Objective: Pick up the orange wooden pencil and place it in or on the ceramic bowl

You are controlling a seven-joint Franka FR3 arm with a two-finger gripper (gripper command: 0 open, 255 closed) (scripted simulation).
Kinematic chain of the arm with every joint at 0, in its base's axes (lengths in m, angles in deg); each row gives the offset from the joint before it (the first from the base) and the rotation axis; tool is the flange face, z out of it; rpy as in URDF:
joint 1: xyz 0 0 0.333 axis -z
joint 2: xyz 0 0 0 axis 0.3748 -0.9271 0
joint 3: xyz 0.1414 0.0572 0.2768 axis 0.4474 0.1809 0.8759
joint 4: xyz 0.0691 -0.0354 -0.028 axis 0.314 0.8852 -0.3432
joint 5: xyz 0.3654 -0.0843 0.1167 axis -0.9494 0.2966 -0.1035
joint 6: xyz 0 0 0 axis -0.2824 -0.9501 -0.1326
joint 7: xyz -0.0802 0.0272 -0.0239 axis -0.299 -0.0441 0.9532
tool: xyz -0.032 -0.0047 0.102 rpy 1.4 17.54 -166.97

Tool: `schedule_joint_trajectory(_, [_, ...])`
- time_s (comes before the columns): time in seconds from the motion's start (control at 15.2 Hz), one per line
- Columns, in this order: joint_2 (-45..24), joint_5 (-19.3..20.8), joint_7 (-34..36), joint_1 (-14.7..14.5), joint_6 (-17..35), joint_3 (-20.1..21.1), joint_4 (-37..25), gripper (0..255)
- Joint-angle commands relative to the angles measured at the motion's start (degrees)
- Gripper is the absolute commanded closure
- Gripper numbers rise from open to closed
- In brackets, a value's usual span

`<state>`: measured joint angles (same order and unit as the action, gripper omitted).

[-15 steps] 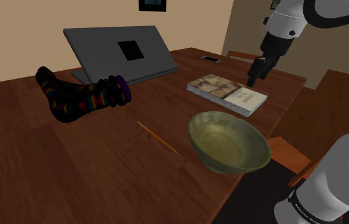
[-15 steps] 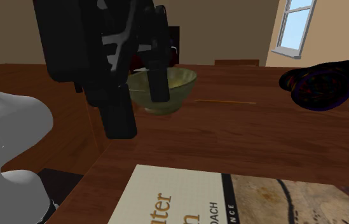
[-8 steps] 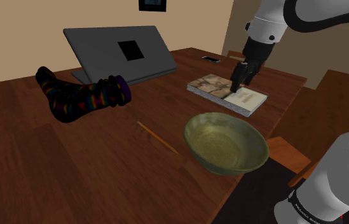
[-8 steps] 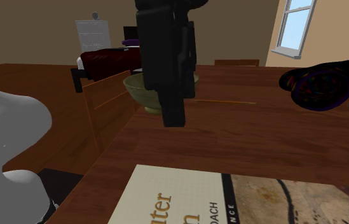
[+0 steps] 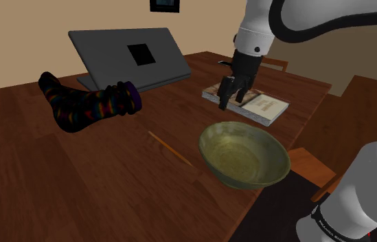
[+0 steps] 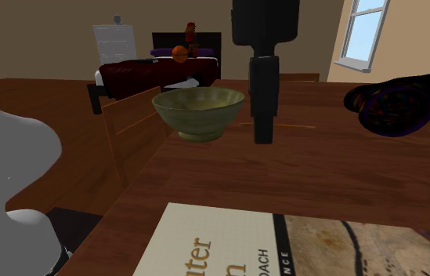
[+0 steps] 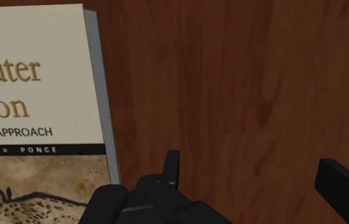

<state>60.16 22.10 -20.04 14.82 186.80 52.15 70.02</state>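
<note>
Table spread, seen from beside the arm's stand

In the shoulder view the laptop (image 5: 128, 56) sits at the back of the table (image 5: 56, 179), and the sock (image 5: 90, 103) lies just in front of it, toward the left. The pencil (image 5: 170, 148) lies flat on the wood between the sock and the bowl (image 5: 244, 152), near the bowl but apart from it. Behind the bowl lies the book (image 5: 262, 105), and farther back the phone (image 5: 226, 63). The gripper (image 5: 226, 102) hangs by the book's left end. In the second exterior view a chair (image 6: 131, 118) stands against the table's edge beside the bowl, with a bed (image 6: 150, 72) beyond.
</note>
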Motion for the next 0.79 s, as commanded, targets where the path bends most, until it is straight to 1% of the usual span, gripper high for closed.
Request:
schedule_joint_trajectory(0.0, [-2.3, -1.7, 1.5, -1.0, 1.0, 1.3, -1.2, 0])
schedule_joint_trajectory(0.4, [-11.4, -5.5, 5.5, -3.5, 4.2, 5.0, -7.2, 0])
schedule_joint_trajectory(0.73, [-19.4, -7.6, 8.7, -5.3, 6.3, 7.8, -13.7, 0])
